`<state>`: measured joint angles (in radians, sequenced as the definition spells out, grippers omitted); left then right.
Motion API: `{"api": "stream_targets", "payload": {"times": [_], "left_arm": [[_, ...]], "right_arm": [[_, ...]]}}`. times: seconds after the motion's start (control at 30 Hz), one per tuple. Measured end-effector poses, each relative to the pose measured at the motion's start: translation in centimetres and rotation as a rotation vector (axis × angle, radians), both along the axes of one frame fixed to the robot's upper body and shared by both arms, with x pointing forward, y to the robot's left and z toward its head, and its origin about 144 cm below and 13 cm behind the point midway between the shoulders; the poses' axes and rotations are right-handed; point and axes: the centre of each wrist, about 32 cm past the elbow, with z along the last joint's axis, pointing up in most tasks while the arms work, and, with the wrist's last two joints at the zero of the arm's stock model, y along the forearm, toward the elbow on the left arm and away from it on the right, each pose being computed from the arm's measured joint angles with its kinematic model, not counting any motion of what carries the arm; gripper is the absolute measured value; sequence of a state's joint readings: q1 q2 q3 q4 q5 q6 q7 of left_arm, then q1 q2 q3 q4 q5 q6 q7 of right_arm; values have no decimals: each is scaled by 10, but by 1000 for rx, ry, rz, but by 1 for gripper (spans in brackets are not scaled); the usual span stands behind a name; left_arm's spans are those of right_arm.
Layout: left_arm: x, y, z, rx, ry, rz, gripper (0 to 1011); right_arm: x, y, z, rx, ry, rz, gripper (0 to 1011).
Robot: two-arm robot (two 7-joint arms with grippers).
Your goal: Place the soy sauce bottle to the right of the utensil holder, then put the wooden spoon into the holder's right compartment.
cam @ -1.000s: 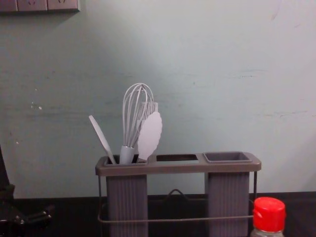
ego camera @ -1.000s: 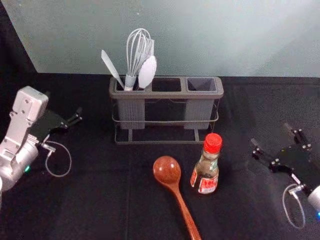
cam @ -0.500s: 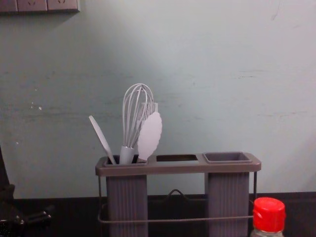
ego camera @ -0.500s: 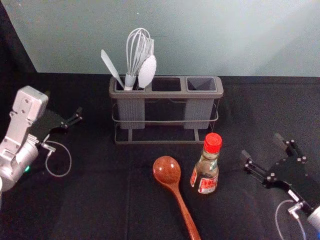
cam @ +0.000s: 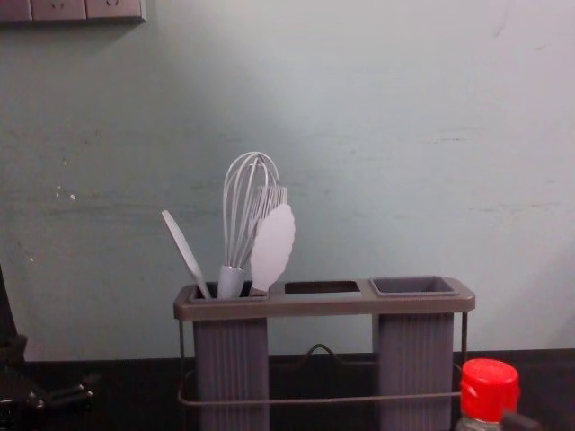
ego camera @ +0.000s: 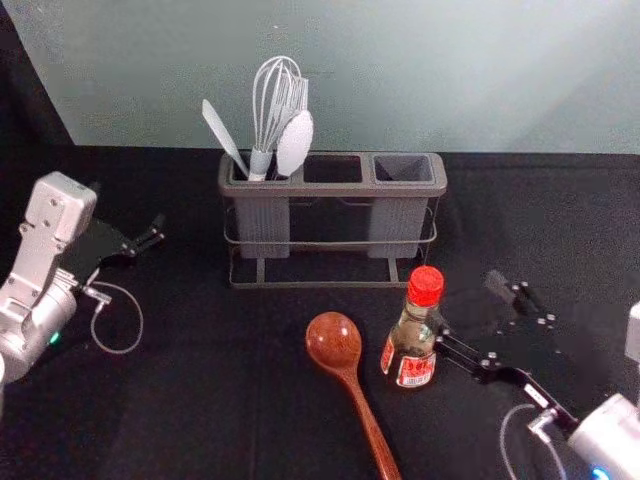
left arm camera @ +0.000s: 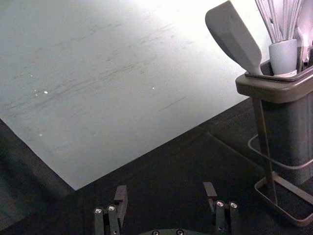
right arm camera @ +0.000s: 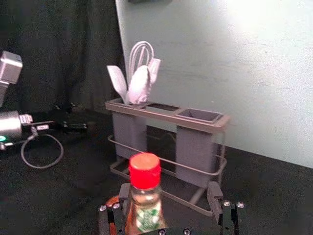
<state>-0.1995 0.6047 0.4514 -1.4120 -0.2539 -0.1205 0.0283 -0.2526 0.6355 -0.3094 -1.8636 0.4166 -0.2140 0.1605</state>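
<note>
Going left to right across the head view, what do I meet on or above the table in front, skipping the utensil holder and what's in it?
Left gripper, wooden spoon, soy sauce bottle, right gripper.

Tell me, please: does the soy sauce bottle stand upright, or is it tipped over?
Upright: the head and chest views show the soy sauce bottle standing, its red cap on top.
</note>
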Motion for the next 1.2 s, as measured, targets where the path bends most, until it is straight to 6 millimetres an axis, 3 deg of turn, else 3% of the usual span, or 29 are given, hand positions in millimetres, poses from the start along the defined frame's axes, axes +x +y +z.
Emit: {"api": "stream_targets", "payload": {"times": [0.63,0.9,1.2], "left_arm": [[0,0,0,0,0,0,1011],[0,0,0,0,0,0,1011],[0,0,0,0,0,0,1011]], "right_arm": [[33,27,2,23,-1,54,995],[34,32,2,24,2,57,818],[33,30,3,18,-1,58,534]]}}
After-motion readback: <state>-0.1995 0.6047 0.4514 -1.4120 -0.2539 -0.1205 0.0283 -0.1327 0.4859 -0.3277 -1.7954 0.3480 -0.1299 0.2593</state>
